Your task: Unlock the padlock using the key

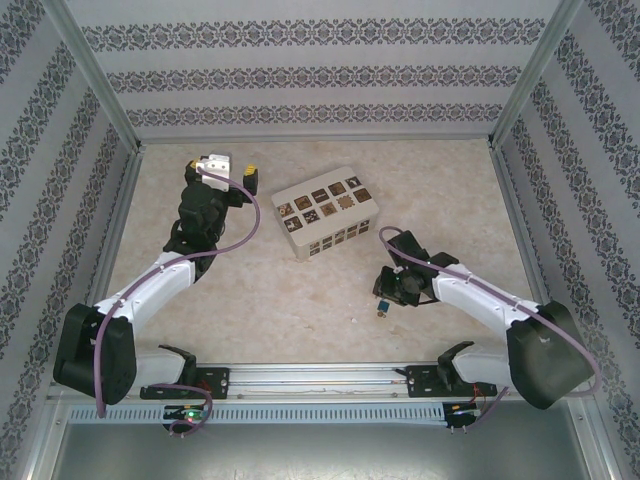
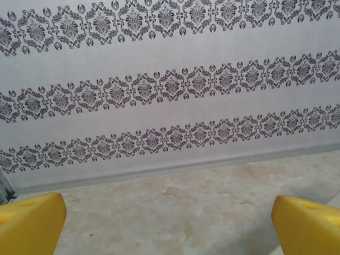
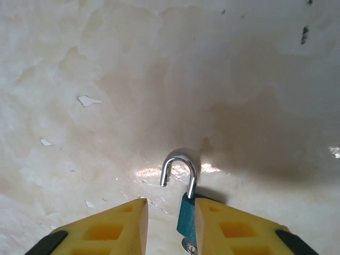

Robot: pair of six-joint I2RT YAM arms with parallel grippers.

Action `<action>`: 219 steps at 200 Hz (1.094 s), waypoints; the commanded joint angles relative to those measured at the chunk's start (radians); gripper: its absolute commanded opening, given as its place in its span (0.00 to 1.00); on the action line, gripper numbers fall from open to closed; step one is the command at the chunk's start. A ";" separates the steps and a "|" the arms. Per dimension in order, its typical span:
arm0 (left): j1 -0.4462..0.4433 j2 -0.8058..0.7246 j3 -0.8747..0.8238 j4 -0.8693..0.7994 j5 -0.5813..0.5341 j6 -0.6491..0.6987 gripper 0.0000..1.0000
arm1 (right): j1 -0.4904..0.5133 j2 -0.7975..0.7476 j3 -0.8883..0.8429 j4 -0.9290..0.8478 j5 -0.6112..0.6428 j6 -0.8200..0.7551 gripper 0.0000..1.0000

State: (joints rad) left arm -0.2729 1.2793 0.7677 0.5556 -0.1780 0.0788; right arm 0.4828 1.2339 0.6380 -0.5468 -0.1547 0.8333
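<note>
Arms: right bent low, right gripper (image 3: 171, 207) straddling padlock (image 3: 186, 219), grasp indiscernible, lock body cut off; left raised rearward, left gripper (image 2: 169, 215) released.

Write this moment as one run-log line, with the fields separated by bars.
left gripper open, facing patterned wall | right gripper open, blue padlock between its fingers | shackle open, one end free

Left arm stretches toward the far-left corner, left claw (image 1: 222, 172) near the back wall. Cream box (image 1: 328, 212) with dark squares sits angled mid-table (image 1: 250, 300). Right claw (image 1: 386, 292) points down, tiny blue padlock (image 1: 381, 304) at its tips.
</note>
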 commanded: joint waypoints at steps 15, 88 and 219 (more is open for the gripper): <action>0.020 0.005 -0.005 0.050 -0.008 -0.015 0.99 | -0.036 -0.094 0.040 -0.060 0.049 -0.036 0.32; 0.036 -0.010 -0.012 0.005 -0.066 -0.097 0.99 | -0.173 -0.312 0.071 -0.085 0.099 -0.141 0.33; 0.062 -0.209 -0.115 -0.283 -0.252 -0.171 0.99 | -0.372 -0.358 0.064 0.103 0.206 -0.576 0.58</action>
State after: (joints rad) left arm -0.2314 1.1164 0.6838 0.3634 -0.3725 -0.0608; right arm 0.1360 0.8757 0.7330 -0.5434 0.0166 0.3729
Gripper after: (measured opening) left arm 0.994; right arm 0.556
